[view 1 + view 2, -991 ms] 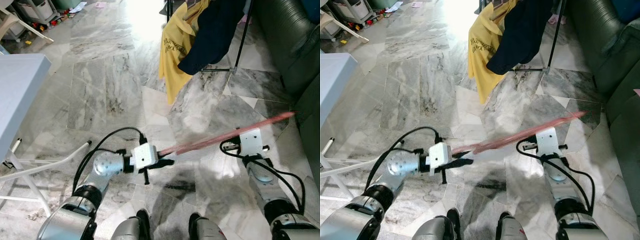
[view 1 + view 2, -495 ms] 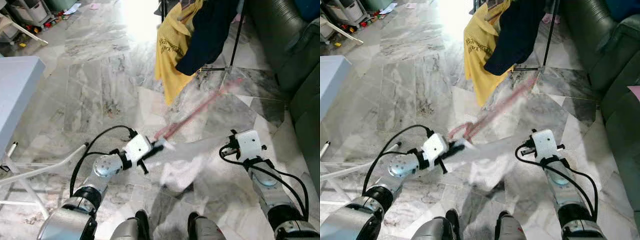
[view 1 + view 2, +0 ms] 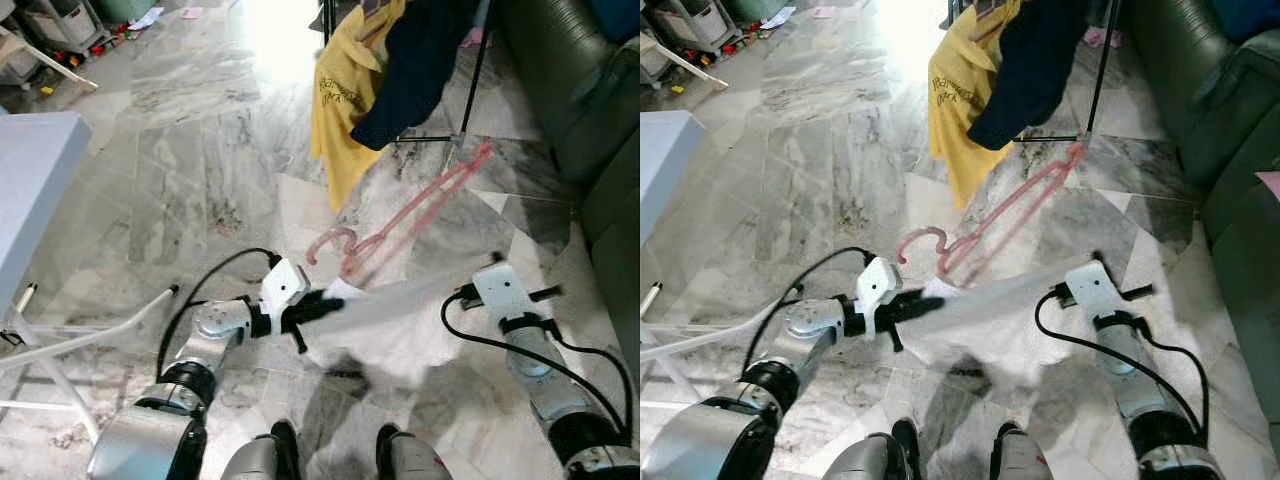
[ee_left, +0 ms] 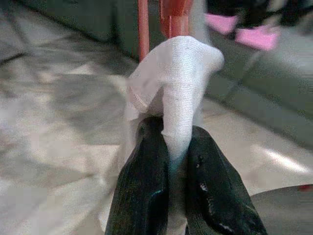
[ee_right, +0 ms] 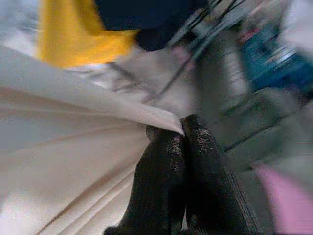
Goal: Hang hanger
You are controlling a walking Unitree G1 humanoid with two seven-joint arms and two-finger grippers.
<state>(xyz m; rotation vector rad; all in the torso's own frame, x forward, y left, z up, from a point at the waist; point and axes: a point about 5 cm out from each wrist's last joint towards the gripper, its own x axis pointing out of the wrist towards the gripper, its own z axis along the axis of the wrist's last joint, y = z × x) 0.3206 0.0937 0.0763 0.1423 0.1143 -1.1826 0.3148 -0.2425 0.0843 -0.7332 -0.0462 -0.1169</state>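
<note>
- Together, the left gripper [image 4: 168, 161] and right gripper [image 5: 182, 139] each pinched a corner of a white cloth garment [image 3: 400, 325], fingers clamped shut.
- Pink plastic hanger [image 3: 420, 215] lay above the stretched garment, near the black clothes rack [image 3: 478, 75].

The pink hanger [image 3: 415, 208] is smeared by motion, its far end at about one o'clock fading against the floor. The white garment [image 3: 980, 310] is blurred too, so its shape cannot be read. A dark fingertip of the right gripper shows at the edge of that cloth in the head views. The dark rack [image 3: 480, 70] at twelve o'clock is cut off by the frame's edge.
</note>
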